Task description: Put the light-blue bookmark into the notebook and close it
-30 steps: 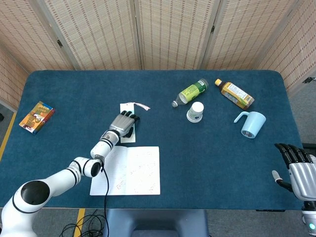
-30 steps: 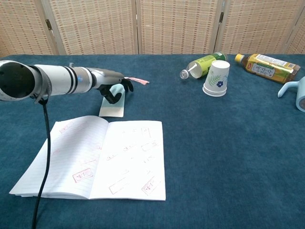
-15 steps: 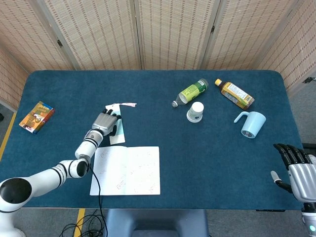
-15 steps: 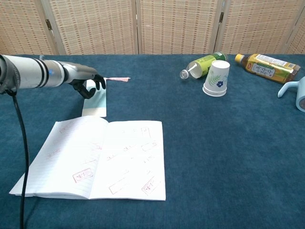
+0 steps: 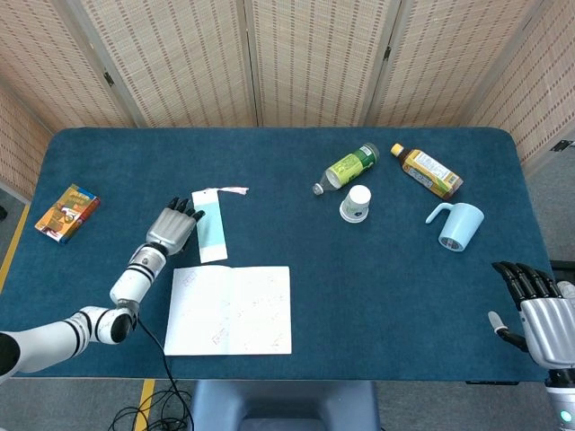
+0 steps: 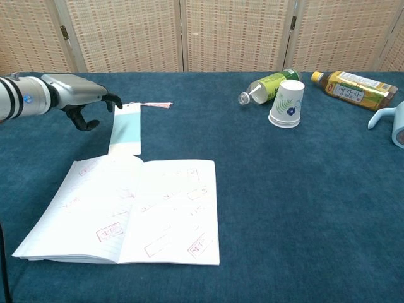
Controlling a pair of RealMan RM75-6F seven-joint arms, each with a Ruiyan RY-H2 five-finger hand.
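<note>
The light-blue bookmark (image 5: pixel 209 227) with a pink tassel lies flat on the blue table, just beyond the open notebook (image 5: pixel 230 310), whose pages bear red stamps. In the chest view the bookmark (image 6: pixel 126 129) touches the far left edge of the notebook (image 6: pixel 129 208). My left hand (image 5: pixel 172 226) rests just left of the bookmark and holds nothing, its fingers loosely apart; the chest view shows this left hand (image 6: pixel 81 101) beside the bookmark's top. My right hand (image 5: pixel 535 305) hangs empty at the table's front right edge with spread fingers.
A green bottle (image 5: pixel 345 168) and a yellow bottle (image 5: pixel 427 171) lie at the back right, beside an upturned paper cup (image 5: pixel 356 203) and a light-blue mug (image 5: pixel 458 224). A colourful small box (image 5: pixel 66 213) sits at the far left.
My left hand slid the bookmark to the left, then came off it and drew further left. The bookmark now lies free. The right hand has barely moved.
</note>
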